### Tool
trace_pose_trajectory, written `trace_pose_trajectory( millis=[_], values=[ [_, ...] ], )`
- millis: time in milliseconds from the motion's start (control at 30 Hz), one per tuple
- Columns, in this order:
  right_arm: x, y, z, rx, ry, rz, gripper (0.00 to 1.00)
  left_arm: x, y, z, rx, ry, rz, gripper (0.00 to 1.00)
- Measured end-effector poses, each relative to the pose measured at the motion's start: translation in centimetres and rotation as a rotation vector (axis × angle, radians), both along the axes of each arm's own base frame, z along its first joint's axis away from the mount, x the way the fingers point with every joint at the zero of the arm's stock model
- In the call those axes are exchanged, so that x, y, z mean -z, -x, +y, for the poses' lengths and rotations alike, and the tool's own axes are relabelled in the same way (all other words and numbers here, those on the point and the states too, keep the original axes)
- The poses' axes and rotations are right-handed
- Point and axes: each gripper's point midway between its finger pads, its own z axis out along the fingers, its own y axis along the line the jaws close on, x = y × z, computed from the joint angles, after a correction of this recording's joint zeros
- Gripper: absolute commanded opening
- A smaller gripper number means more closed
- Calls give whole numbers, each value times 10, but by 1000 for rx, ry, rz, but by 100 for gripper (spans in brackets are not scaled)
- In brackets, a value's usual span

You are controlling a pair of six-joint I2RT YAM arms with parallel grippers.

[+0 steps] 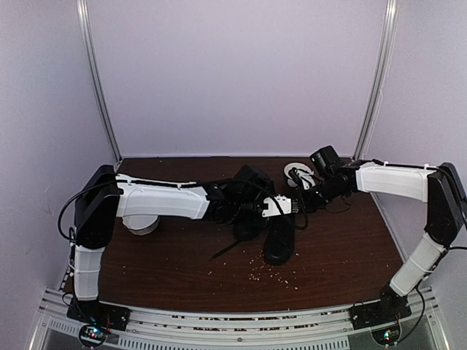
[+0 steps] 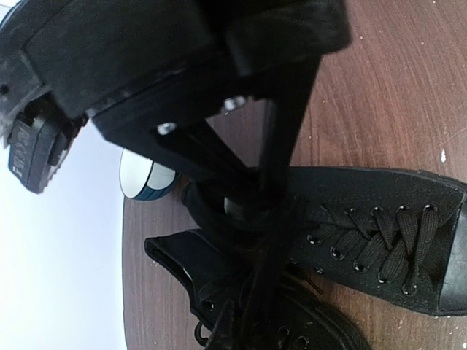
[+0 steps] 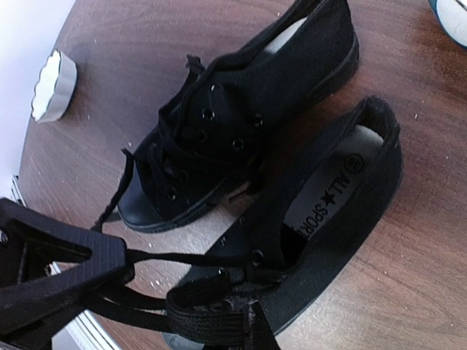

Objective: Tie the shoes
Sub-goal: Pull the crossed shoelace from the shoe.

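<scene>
Two black lace-up shoes lie side by side at mid-table, one (image 1: 279,240) nearer the right arm and one (image 1: 246,222) under the left arm. My left gripper (image 1: 290,206) and right gripper (image 1: 305,198) meet above their openings. In the right wrist view my right gripper (image 3: 117,266) is shut on a thin black lace (image 3: 190,257) pulled taut from the top eyelet of the near shoe (image 3: 328,204); the other shoe (image 3: 241,117) lies beyond. In the left wrist view my left gripper (image 2: 255,208) is shut over the shoe's opening with dark lace strands (image 2: 252,292) trailing from it.
A white bowl (image 1: 299,173) sits at the back behind the grippers. Another bowl (image 1: 139,222) stands under the left arm. Pale crumbs (image 1: 270,273) are scattered in front of the shoes. Walls close in the table on three sides.
</scene>
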Motion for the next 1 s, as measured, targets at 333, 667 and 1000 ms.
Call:
trace_pose_trajectory(
  millis=[333, 667, 1000],
  values=[
    [5, -2, 10, -108, 24, 27, 0, -8, 2, -5, 8, 37, 20, 0],
    [15, 3, 14, -168, 21, 55, 6, -7, 1, -4, -3, 36, 22, 0],
    [17, -5, -3, -106, 121, 28, 35, -10, 0, -4, -33, 57, 42, 0]
  ],
)
